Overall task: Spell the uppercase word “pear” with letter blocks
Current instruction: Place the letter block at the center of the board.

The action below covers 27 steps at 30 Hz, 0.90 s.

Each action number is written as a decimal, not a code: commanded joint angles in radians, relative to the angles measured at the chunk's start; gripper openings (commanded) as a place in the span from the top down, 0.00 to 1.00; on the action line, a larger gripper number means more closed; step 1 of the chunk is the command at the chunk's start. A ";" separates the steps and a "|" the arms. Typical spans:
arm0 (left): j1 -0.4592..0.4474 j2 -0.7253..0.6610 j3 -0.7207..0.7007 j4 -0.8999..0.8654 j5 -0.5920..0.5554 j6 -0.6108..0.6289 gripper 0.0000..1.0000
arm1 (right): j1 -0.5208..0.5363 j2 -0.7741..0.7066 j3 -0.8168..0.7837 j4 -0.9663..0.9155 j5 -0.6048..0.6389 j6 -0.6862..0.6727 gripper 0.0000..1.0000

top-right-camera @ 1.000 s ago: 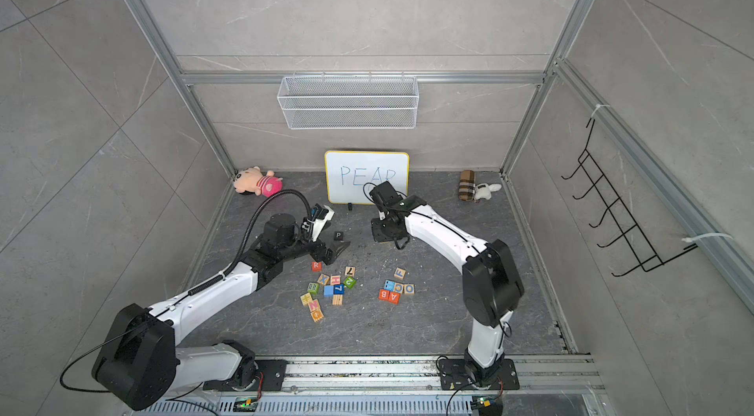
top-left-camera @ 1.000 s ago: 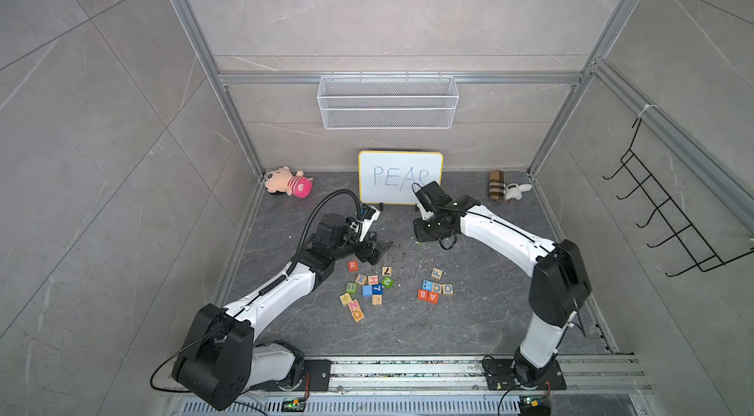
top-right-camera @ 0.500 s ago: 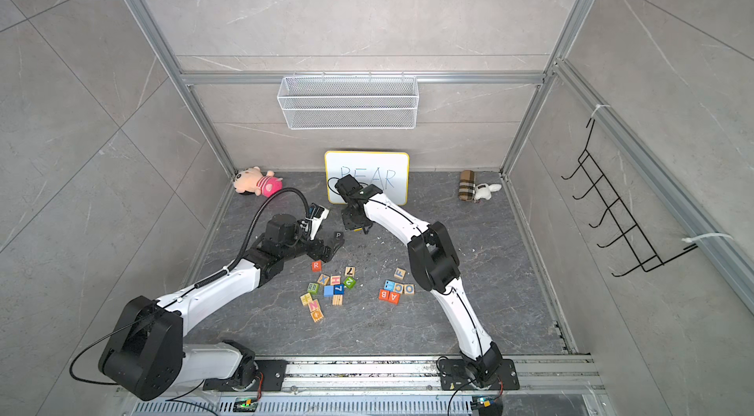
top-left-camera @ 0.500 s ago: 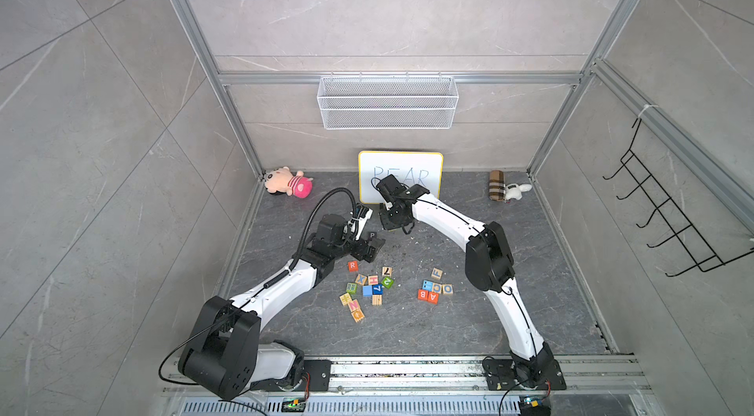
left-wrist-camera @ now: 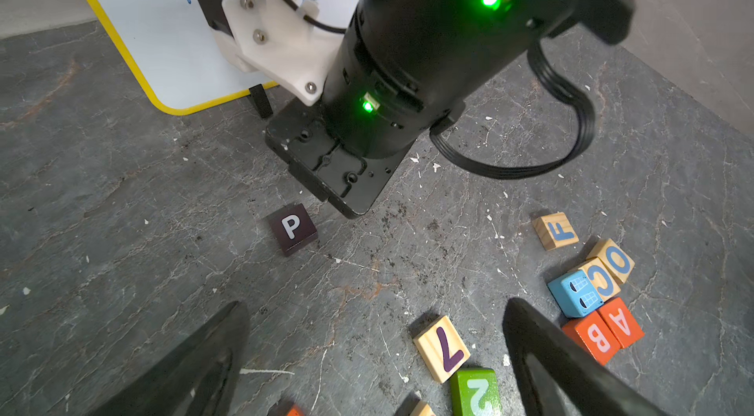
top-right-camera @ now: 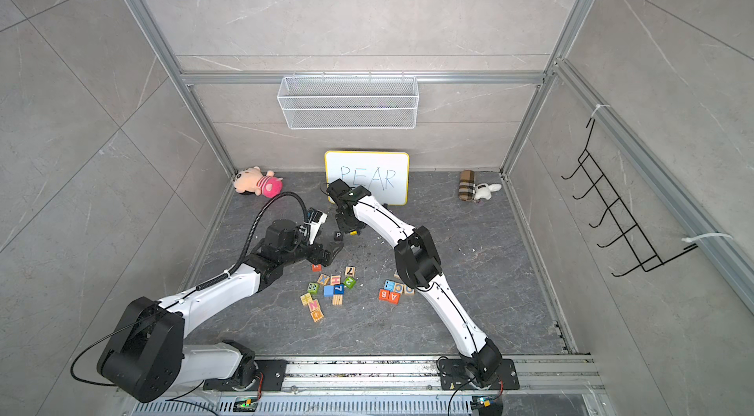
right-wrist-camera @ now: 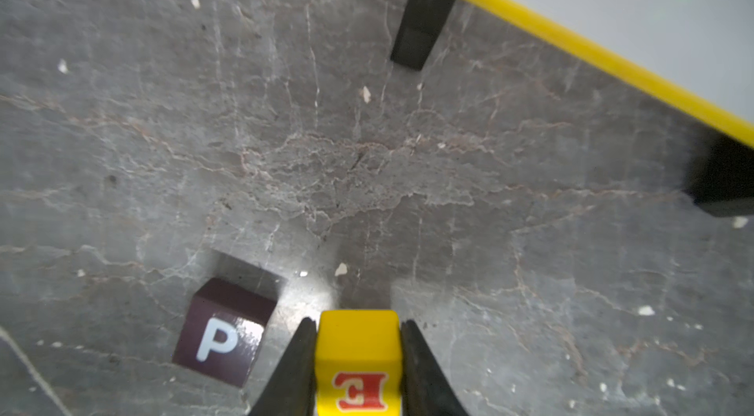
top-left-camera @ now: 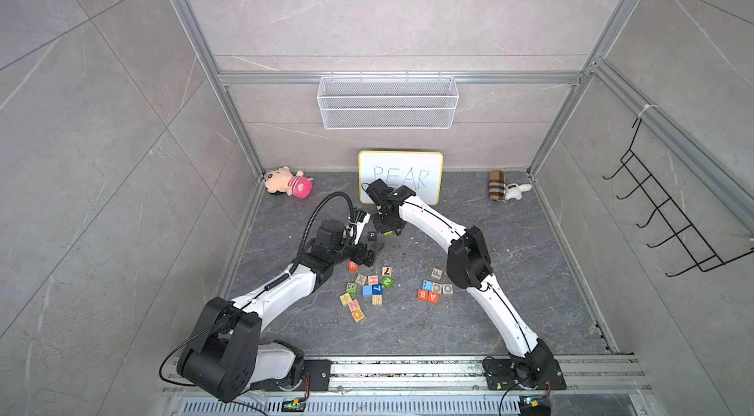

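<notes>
So the right gripper [right-wrist-camera: 358, 323] is clamped on the flat sides of the yellow E block [right-wrist-camera: 357, 357], just at 3 o'clock of the black P block [top-left-camera: 372, 235] in a top view, left gripper [left-wrist-camera: 375, 306] wide and empty; cube looks light, hard, slick.

Black P [right-wrist-camera: 222, 338] face-up, yellow E [right-wrist-camera: 357, 346] just beside it — orange-red A [left-wrist-camera: 622, 322] and R [top-left-camera: 352, 266] well apart
</notes>
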 commanded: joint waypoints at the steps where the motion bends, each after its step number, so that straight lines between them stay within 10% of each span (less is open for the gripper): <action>1: 0.000 -0.043 -0.012 0.043 0.002 -0.004 0.00 | 0.004 0.014 0.009 -0.047 0.030 -0.004 0.73; 10: 0.000 -0.051 -0.024 0.048 0.003 -0.009 0.00 | 0.005 0.014 -0.022 -0.023 0.005 -0.007 0.59; 20: 0.000 -0.037 -0.002 0.047 0.017 -0.007 0.00 | 0.007 -0.096 -0.116 0.032 -0.037 -0.033 0.21; 27: 0.000 -0.026 0.018 0.044 0.026 0.004 0.00 | 0.007 -0.116 -0.184 0.035 0.015 -0.017 0.20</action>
